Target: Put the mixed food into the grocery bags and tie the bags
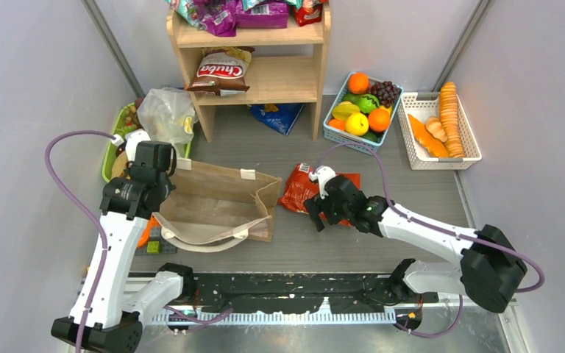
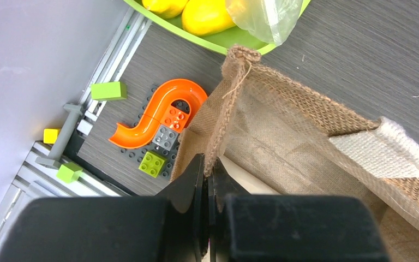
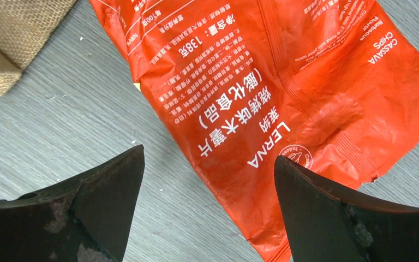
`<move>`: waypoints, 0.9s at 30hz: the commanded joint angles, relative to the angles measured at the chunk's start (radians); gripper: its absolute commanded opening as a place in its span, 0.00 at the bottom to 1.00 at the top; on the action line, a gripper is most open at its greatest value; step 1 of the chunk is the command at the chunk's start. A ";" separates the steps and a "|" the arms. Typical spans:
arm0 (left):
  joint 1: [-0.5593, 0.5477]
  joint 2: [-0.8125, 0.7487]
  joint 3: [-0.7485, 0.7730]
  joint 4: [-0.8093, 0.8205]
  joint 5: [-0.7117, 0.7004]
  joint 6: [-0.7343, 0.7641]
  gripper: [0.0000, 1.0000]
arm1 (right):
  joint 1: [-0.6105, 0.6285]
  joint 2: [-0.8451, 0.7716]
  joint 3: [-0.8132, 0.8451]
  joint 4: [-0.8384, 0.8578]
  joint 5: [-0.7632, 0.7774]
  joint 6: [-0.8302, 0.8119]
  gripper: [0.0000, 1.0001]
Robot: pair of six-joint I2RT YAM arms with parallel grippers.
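The right gripper [image 3: 208, 155] hangs over the red-orange snack packet [image 3: 283, 82] with its fingers [image 3: 103, 202] spread wide apart, neither one touching the foil. In the right wrist view the packet's lower edge falls in the gap between the two fingertips. Most of the packet reaches away beyond them, and bare surface [image 3: 87, 125] shows under the left-hand finger.

The packet lies flat on the surface with its printed back up. Its back seam, and so its long axis, runs from upper left to lower right in that view, and a crimped end points to the lower right. From the top camera the packet [image 1: 298, 187] sits just right of the burlap tote [image 1: 217, 202], partly hidden under the right gripper [image 1: 316, 213].

The left gripper [image 2: 207, 169] has its fingers pressed together on the rim of the tote [image 2: 283, 125], pinching the cloth at a corner seam. The tote's white handle [image 2: 393, 147] lies off to the right of the grip. Behind the tote, the clear plastic bag [image 1: 165, 110] rests over the green tray [image 2: 223, 41], next to lemons [image 2: 204, 16].
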 commanded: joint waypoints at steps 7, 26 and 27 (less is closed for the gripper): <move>0.006 0.008 0.026 0.053 0.040 0.006 0.00 | 0.015 0.332 0.266 -0.161 0.019 -0.070 0.97; -0.017 0.066 0.039 0.094 0.342 -0.027 0.00 | -0.067 -0.153 0.470 -0.215 0.122 -0.033 0.05; -0.023 0.074 0.048 0.096 0.368 -0.037 0.00 | -0.071 -0.175 0.493 -0.234 0.112 -0.048 0.05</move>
